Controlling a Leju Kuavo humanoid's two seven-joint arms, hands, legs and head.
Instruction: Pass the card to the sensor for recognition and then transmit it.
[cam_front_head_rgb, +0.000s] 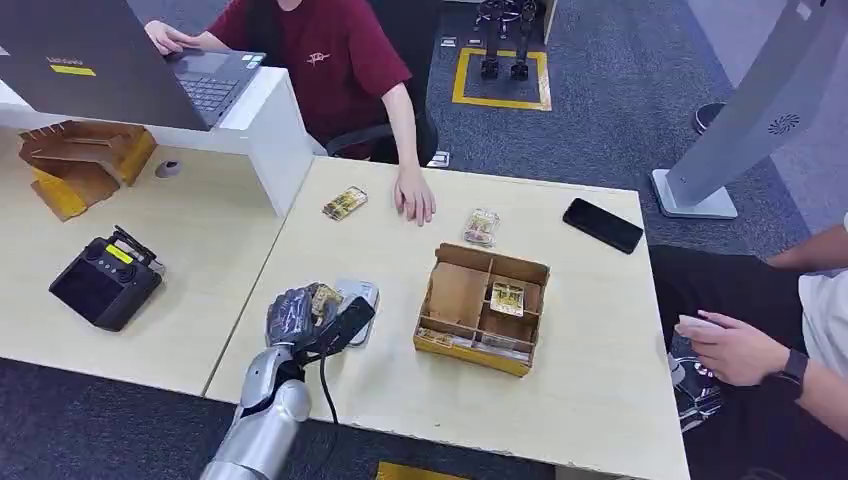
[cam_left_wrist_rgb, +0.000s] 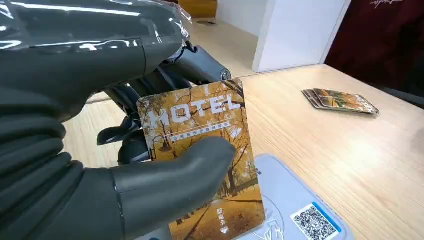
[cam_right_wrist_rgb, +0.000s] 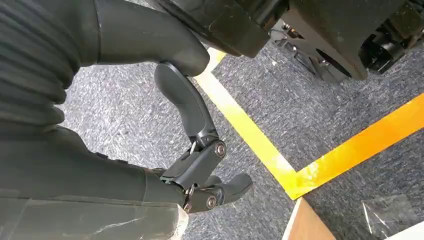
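The left hand (cam_front_head_rgb: 305, 315) holds a card (cam_left_wrist_rgb: 205, 150) at the near left part of the pale wooden desk (cam_front_head_rgb: 600, 340). Its thick grey thumb presses the flat face of the card and the dark fingers (cam_left_wrist_rgb: 125, 135) sit behind it. The card is a thin, smooth rectangle with rounded corners. It shows yellow autumn trees and the word HOTEL in white. It stands on its short edge, so its long side runs up and down, with HOTEL at the top end. The bottom end is just above a flat grey sensor (cam_left_wrist_rgb: 295, 205) that lies on the desk. The sensor is smooth plastic with round corners and a small square code sticker.

The right hand (cam_right_wrist_rgb: 200, 155) hangs over blue-grey carpet with yellow tape lines. Its fingers are apart and hold nothing.

To the right sits a brown cardboard box (cam_front_head_rgb: 483, 308) with small sections, and 1 section holds another card. A small pile of cards (cam_front_head_rgb: 344, 203) lies farther back, near a person's hand (cam_front_head_rgb: 414, 195). A black phone (cam_front_head_rgb: 602, 225) lies at the far right.
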